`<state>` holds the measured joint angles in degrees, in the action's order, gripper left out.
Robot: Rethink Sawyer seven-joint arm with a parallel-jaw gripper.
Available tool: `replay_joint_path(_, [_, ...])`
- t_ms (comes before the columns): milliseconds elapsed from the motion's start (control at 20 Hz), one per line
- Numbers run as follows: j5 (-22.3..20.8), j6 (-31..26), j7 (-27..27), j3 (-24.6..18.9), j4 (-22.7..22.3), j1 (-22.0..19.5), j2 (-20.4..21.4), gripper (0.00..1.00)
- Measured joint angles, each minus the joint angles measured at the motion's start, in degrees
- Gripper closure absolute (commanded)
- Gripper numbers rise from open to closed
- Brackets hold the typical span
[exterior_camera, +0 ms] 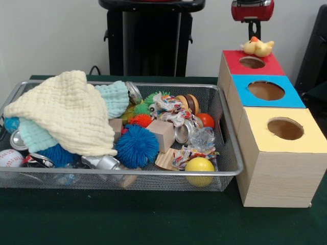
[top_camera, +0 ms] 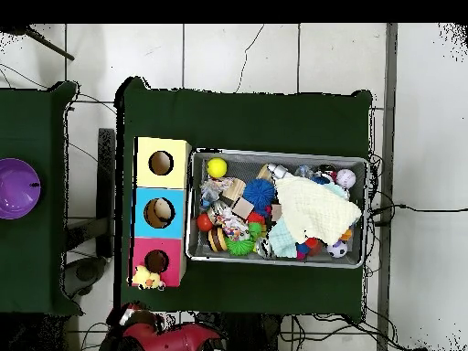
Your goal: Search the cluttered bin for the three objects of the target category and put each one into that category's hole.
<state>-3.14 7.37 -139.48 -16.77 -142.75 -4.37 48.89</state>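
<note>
Front view: the red arm (exterior_camera: 252, 10) hangs behind the red box (exterior_camera: 251, 62), and its gripper (exterior_camera: 255, 37) sits behind a yellow rubber duck (exterior_camera: 257, 47) resting beside that box's hole; whether the jaws grip the duck or are released I cannot tell. Beside the red box stand a blue box (exterior_camera: 265, 91) and a yellow box (exterior_camera: 284, 130). The wire bin (exterior_camera: 232, 163), next to the boxes, holds cloths, balls and blocks.

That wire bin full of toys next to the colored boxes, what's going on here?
Nothing is being handled right now. The wire bin is packed with balls, blocks, cans and a pale yellow cloth. Beside it stand three boxes with holes on top: red, blue and yellow. A rubber duck sits on the red one's far edge. The robot arm is drawn back above, its hand in sight.
</note>
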Motion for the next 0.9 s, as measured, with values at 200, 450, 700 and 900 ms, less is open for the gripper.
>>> replay_joint_path(200, [0.0,0.0,0.0,-0.5,0.0,-0.8,0.0,1.0])
replay_joint_path(450, [0.0,0.0,0.0,-1.5,0.0,-2.2,0.0,1.0])
replay_joint_path(700, [0.3,0.0,0.0,-2.7,0.0,-3.8,0.0,1.0])
replay_joint_path(900, [1.3,0.0,0.0,-3.3,0.0,-3.8,0.0,1.0])
